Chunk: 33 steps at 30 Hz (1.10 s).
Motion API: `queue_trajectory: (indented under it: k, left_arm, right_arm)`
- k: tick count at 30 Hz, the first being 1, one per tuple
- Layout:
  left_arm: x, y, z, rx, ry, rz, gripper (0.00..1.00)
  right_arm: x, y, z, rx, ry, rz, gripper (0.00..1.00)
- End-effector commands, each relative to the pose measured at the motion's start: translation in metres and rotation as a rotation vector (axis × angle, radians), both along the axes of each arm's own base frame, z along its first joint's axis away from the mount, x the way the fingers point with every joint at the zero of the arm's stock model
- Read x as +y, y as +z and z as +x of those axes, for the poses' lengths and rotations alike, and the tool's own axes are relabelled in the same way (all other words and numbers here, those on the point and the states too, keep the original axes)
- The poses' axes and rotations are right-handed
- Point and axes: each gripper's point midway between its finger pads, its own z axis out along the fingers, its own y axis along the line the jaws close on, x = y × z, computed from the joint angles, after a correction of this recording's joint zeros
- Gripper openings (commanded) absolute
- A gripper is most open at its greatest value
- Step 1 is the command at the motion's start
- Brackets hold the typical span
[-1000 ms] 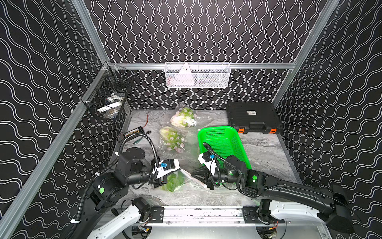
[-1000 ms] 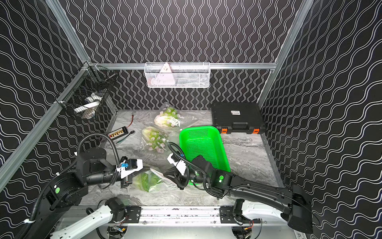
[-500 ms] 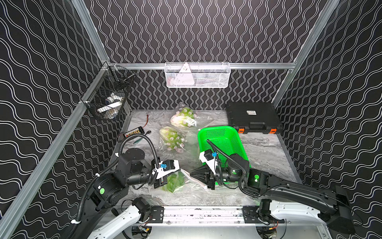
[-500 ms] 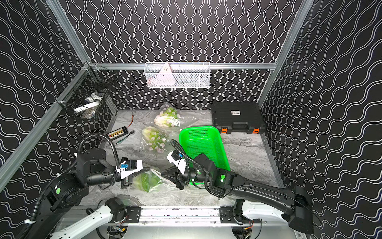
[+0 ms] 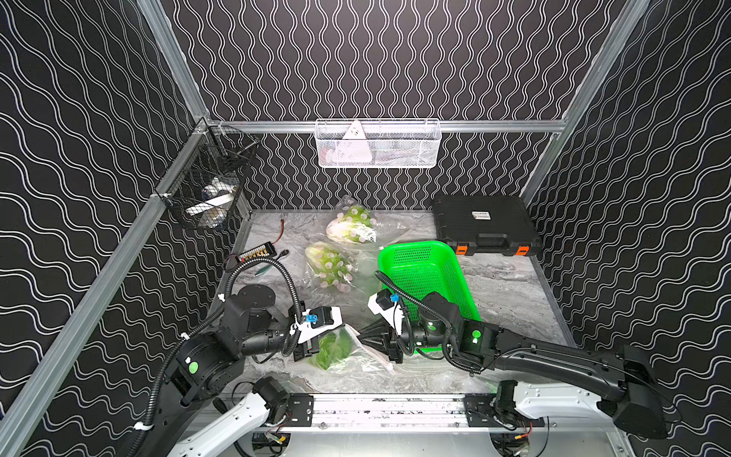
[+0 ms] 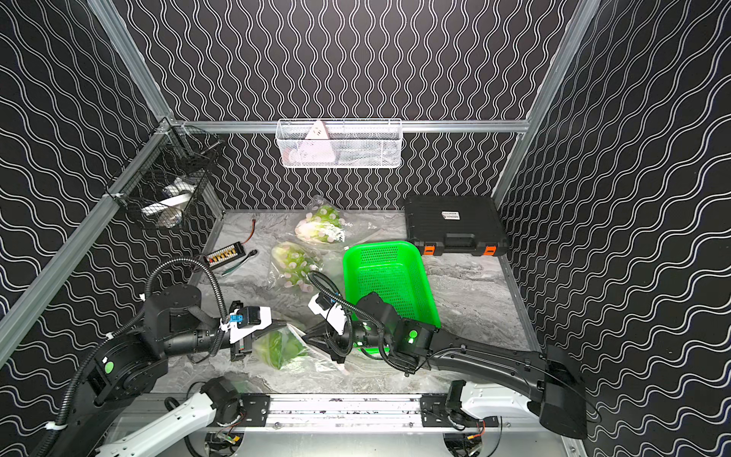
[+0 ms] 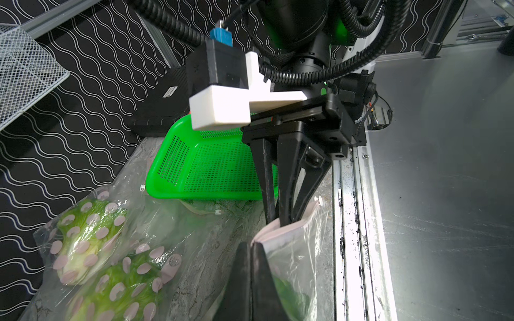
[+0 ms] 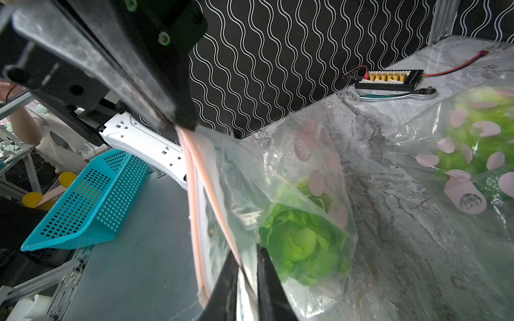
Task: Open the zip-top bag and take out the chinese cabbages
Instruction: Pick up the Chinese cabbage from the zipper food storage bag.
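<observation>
The zip-top bag (image 5: 358, 356) (image 6: 294, 350) lies near the table's front edge, clear with pink dots and a pink zip strip. One of the chinese cabbages (image 5: 332, 350) (image 8: 300, 244) shows green inside it. My left gripper (image 5: 344, 327) (image 7: 251, 250) is shut on the bag's pink zip strip. My right gripper (image 5: 358, 335) (image 8: 247, 259) faces it and is closing on one lip of the same strip. The two grips sit close together at the bag's mouth. Two more dotted bags, each with a cabbage (image 5: 330, 264) (image 5: 350, 225), lie farther back.
A green basket (image 5: 429, 257) stands right of centre, just behind my right arm. At the back right lies a black case (image 5: 484, 225). A connector board (image 5: 257, 251) and a ratchet (image 8: 397, 96) lie by the left wall. Wire baskets (image 5: 377, 144) (image 5: 209, 186) hang on the walls.
My right gripper has shifted slightly left, toward the left gripper. The left arm has held still. The left grip on the bag is unchanged.
</observation>
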Motion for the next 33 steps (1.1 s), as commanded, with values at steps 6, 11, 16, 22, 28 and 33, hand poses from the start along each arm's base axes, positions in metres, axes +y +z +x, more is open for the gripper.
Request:
queue_trajectory:
  k: [6,11,16,22,28,33]
  left_arm:
    - [-0.001,0.002,0.002,-0.012,0.002,-0.010,0.00]
    - [-0.001,0.001,0.003,-0.007,0.004,-0.011,0.00]
    - [-0.001,-0.001,0.005,-0.002,0.016,-0.004,0.00]
    - [-0.004,-0.007,0.006,0.025,0.011,-0.001,0.00]
    - [-0.004,-0.009,0.005,0.032,0.010,-0.003,0.00]
    - [-0.006,-0.014,0.006,0.053,0.010,-0.014,0.00]
  right_arm:
    - [-0.003,-0.020,-0.004,0.014,0.013,-0.037,0.02]
    - [-0.007,-0.014,-0.003,-0.001,0.000,-0.015,0.00]
    - [-0.014,-0.008,0.018,-0.061,-0.120,-0.029,0.00]
    - [-0.022,-0.007,0.053,-0.180,-0.290,-0.127,0.00]
    - [-0.028,-0.001,0.080,-0.246,-0.430,-0.169,0.00]
    - [-0.033,-0.009,0.098,-0.250,-0.528,-0.235,0.24]
